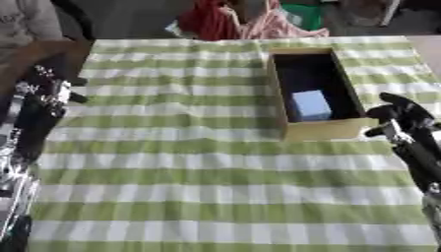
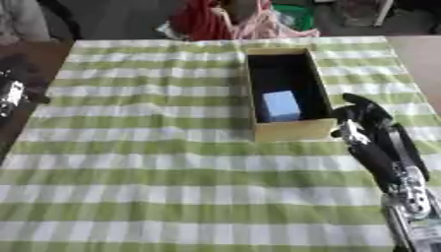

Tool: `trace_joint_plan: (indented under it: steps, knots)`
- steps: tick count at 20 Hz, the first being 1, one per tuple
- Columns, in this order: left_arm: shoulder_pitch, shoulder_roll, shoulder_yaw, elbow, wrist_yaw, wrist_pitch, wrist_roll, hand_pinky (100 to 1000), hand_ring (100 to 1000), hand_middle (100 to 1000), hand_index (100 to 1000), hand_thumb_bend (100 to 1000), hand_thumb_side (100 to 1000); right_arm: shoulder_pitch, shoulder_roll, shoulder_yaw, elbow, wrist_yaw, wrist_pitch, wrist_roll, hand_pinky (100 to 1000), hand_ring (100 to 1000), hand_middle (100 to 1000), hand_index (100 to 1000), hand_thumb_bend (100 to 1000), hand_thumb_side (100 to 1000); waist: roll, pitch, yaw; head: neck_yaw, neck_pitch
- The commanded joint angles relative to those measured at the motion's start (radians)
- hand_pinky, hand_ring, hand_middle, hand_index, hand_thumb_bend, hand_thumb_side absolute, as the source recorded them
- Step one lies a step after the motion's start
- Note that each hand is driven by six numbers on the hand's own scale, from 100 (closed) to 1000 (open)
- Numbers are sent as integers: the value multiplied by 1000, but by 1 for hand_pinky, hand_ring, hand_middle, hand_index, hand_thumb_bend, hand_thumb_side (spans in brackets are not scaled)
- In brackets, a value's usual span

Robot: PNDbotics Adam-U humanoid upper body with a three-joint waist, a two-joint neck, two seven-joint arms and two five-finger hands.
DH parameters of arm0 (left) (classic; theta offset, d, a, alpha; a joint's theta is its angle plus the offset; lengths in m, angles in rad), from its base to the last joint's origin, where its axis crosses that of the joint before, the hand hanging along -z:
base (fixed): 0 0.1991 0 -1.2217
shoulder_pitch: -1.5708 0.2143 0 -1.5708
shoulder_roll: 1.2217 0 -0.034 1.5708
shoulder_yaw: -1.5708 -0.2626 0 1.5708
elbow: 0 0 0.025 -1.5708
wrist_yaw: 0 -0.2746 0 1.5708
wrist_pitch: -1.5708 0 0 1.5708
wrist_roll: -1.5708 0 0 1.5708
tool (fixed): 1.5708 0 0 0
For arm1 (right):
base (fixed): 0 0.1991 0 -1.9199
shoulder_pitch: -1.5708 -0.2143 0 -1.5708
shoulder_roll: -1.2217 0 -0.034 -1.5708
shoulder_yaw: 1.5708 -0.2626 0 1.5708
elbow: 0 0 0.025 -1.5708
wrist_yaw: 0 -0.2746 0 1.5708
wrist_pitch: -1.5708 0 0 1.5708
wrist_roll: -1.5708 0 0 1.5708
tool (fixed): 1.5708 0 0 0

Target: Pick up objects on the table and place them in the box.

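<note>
Right hand (image 2: 366, 118) sits just right of the box's (image 2: 289, 129) near corner, fingers spread open, empty. Pale blue block (image 2: 281, 106) lies inside, to its left. Left hand (image 1: 47, 91) is well apart at the worktop's (image 1: 172, 187) left edge; finger state unreadable.

1. The table (image 1: 172, 172) fills most of the frame, from the lower edge up to the top quarter.
2. The box (image 1: 320, 131) stands on the table, right of centre in the upper half of the frame, its long side running away from the camera.
3. A block (image 1: 310, 105) lies inside the box, towards its near end.
4. The right hand (image 2: 363, 114) is at the right of the frame, just beside the box's near right corner; whether it touches the box is unclear.
5. The left hand (image 1: 51, 91) shows at the left edge, at the table's left border, well apart from the box.
</note>
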Motion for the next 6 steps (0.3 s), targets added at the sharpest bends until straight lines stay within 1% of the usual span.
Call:
trace_joint_plan:
  steps: [1,6]
  knots:
    - [2,-12,13,-6,-4,8,-1,580,694,703,862,100,609,-6,-15,-8,-22,0,1,-7,580,775,638,861,100,473,-2,-9,1,4,19]
    - [9,-33,16,3,-6,14,-5,579,690,697,857,100,621,-4,-14,-9,-22,1,0,-7,580,775,637,861,100,474,-4,-9,4,1,20]
